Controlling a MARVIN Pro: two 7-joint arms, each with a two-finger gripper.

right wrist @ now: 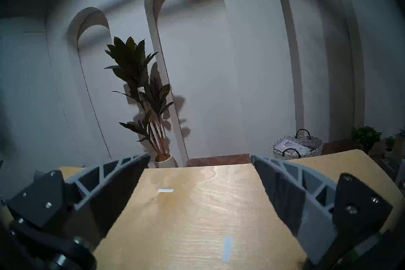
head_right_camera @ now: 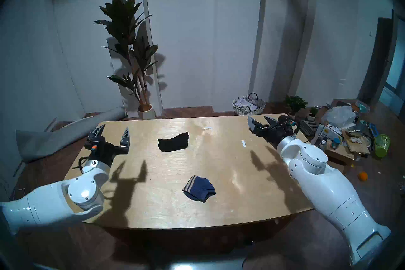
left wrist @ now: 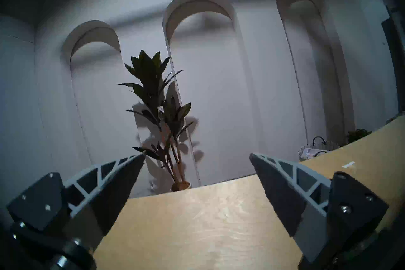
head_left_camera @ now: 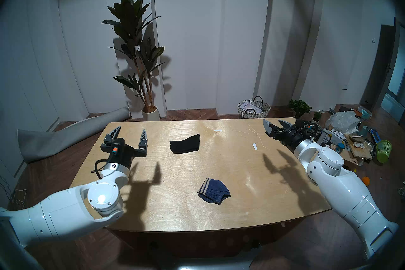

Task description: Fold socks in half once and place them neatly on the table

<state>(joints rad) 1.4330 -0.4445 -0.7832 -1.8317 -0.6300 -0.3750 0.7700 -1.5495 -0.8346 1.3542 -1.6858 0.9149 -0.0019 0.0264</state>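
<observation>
Left gripper (head_left_camera: 131, 132) above bench (head_left_camera: 219, 214) far-left corner, jaws wide apart, empty
Black sock (head_left_camera: 185, 144) flat on bench, far half, just right of left gripper, doubled over
Navy sock (head_left_camera: 213, 190) with tan stripes nearer front, centre, bunched, well apart from black sock
White tape strips (head_left_camera: 254, 146) right of centre
Right gripper (head_left_camera: 275, 123) over far-right corner, jaws apart, empty

Open tabletop around 2 socks
Light plywood table (head_left_camera: 252, 201) lies bare between flat black sock (head_left_camera: 185, 144) and crumpled navy tan-striped sock (head_left_camera: 213, 190), well apart
</observation>
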